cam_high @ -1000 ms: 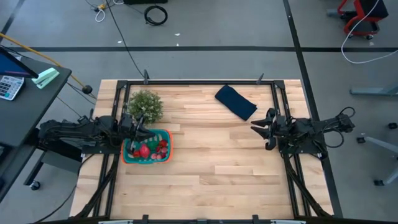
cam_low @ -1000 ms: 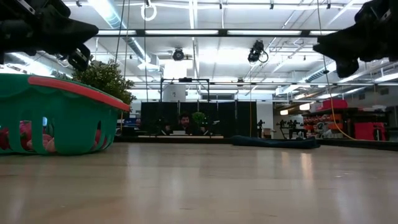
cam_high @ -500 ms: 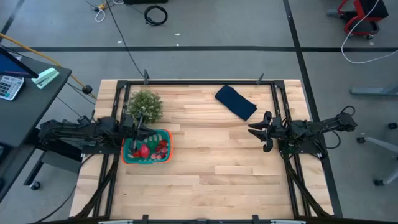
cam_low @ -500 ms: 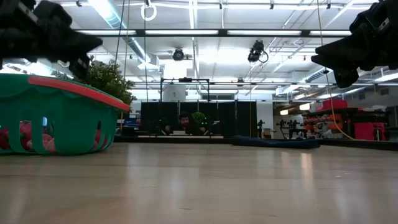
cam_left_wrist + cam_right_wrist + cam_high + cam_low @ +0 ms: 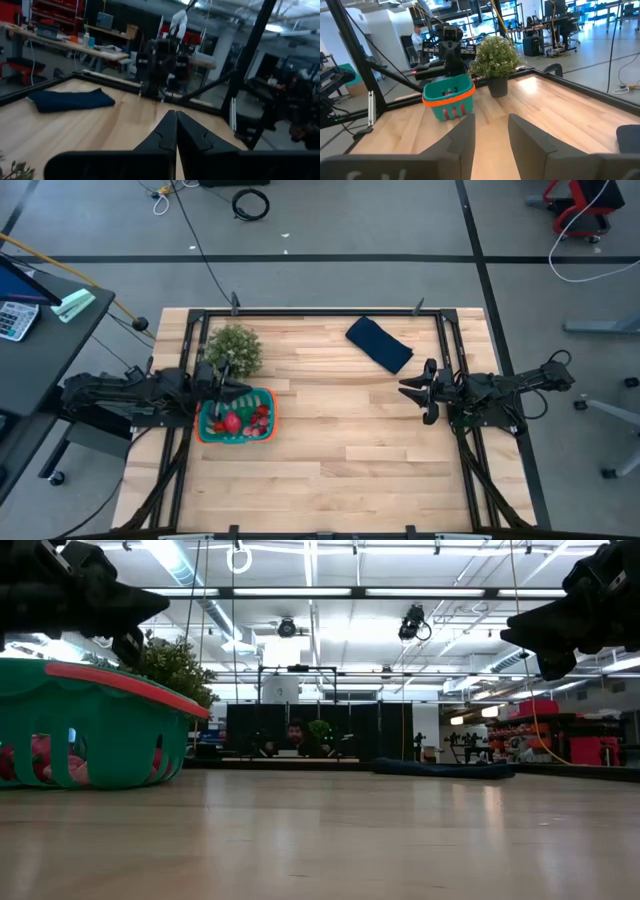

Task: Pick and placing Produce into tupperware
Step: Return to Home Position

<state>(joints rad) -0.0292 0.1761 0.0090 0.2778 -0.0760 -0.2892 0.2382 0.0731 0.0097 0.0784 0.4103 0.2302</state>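
Two grippers, both empty: left gripper (image 5: 238, 388) pinched together, right gripper (image 5: 412, 388) parted, well apart at table's 3 o'clock. Produce (image 5: 232, 421) lies inside tub (image 5: 202, 428), just 6 o'clock of left gripper.

The pale wooden tabletop (image 5: 340, 440) carries a teal tupperware (image 5: 236, 438) at left, a bushy plant (image 5: 234, 348) above it, and a dark blue cloth (image 5: 379, 344) at upper right.

High view straight down over table (image 5: 350, 430); low view level across it (both catch tupperware (image 5: 90, 725)).
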